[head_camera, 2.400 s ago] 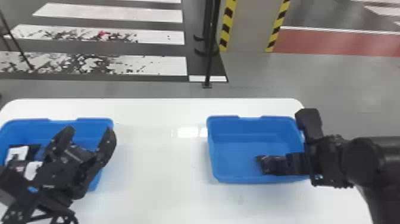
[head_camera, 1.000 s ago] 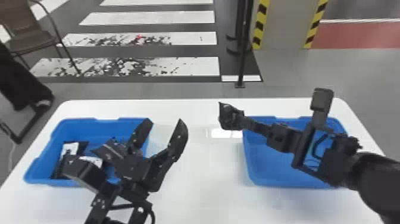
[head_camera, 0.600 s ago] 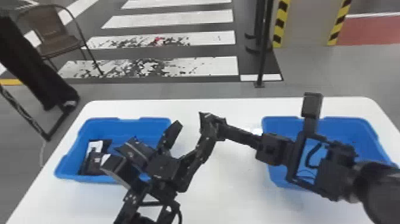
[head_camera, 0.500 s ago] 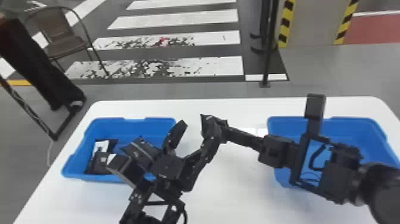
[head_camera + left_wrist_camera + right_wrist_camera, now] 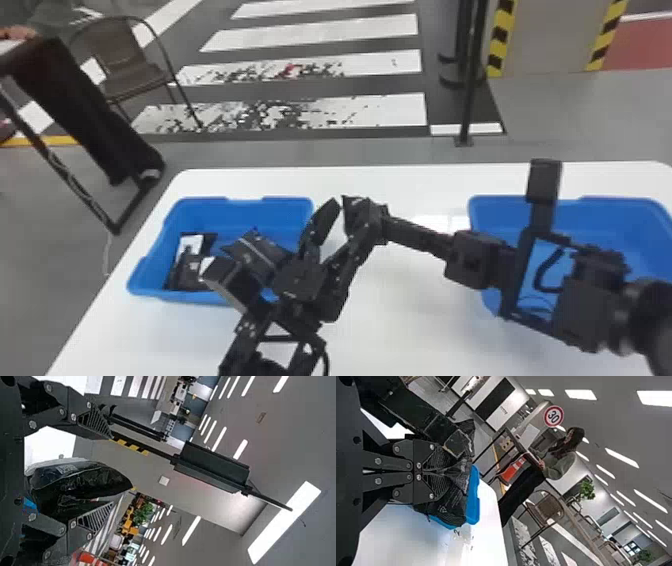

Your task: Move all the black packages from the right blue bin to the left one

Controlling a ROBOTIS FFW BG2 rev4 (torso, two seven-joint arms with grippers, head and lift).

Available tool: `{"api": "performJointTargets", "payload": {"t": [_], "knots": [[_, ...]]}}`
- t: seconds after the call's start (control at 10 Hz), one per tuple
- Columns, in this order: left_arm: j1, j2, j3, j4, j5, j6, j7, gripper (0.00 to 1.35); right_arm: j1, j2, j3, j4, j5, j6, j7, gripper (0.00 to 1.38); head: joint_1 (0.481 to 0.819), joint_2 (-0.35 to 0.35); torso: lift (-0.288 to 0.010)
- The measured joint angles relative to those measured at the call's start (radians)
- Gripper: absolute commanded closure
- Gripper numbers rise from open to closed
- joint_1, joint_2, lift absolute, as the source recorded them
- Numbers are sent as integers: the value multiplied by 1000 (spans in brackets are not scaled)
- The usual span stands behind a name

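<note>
Nearest you is your left gripper (image 5: 112,471), raised above the white tabletop (image 5: 425,330) by the left bin's inner side, its two flat fingers spread. Just at its far end is the black plastic package (image 5: 451,506), pinched in your right gripper (image 5: 443,471), whose fingers are clenched on its wrinkled middle. In the left wrist view the package lies in the space between the left fingers, much closer to the finger on the robot's right; whether it touches that one, you can't tell.

This looks like a hand-over, and the move turns on that offset. The package's long side seems to run along the left fingers and across the right ones, so the left pair is placed to close on its flat faces. You probably want it more central first, or the right-hand finger may shove it before the other arrives. Let the right gripper go only once the left has a firm bite; the slick film could slip.

Of the two, your left gripper is nearer the left blue bin (image 5: 270,201), so it is the likelier one to drop the package in. That bin already holds black packages with white labels (image 5: 192,272). Well apart on the other side, beyond part of your right arm (image 5: 590,295), sits the right blue bin (image 5: 607,202).
</note>
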Motion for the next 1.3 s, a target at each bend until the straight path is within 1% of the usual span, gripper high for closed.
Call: {"api": "performJointTargets", "payload": {"t": [0.1,0.3,0.4,0.6,0.7,0.8,0.9,1.0,1.1,1.2,1.3], "knots": [[3,-2,9,-2,-24,-26,4,1213,1,-1,1,-4,-1,0,2,1205,695,213,-154],[9,-3,18,-17,-50,-26,5,1213,4,-1,1,5,-4,-5,1,1199,695,220,-154],[10,-3,18,-24,-56,-26,4,1213,1,-1,1,16,-9,-14,5,1148,695,218,-154],[12,-3,18,-32,-60,-33,2,1213,-7,0,1,49,-23,-53,17,1148,695,211,-154],[14,-3,18,-34,-61,-46,2,1213,-12,2,1,61,-27,-73,22,1059,695,207,-154],[14,-2,17,-38,-59,-68,4,1213,-18,4,2,80,-38,-88,29,674,695,207,-154],[12,-3,23,-39,-58,-80,6,1213,-22,5,4,109,-67,-94,43,242,695,210,-154],[10,-6,49,-39,-74,-81,14,1213,-22,6,5,137,-90,-100,56,51,695,224,-154],[3,-11,97,-33,-123,-73,31,1213,-20,5,5,152,-104,-108,65,110,695,236,-154],[-16,-16,155,-6,-206,-70,58,1213,-12,3,2,154,-112,-120,74,140,695,270,-154],[-47,-21,214,45,-299,-80,89,1211,3,1,-10,144,-112,-129,80,140,695,301,-154]]}}
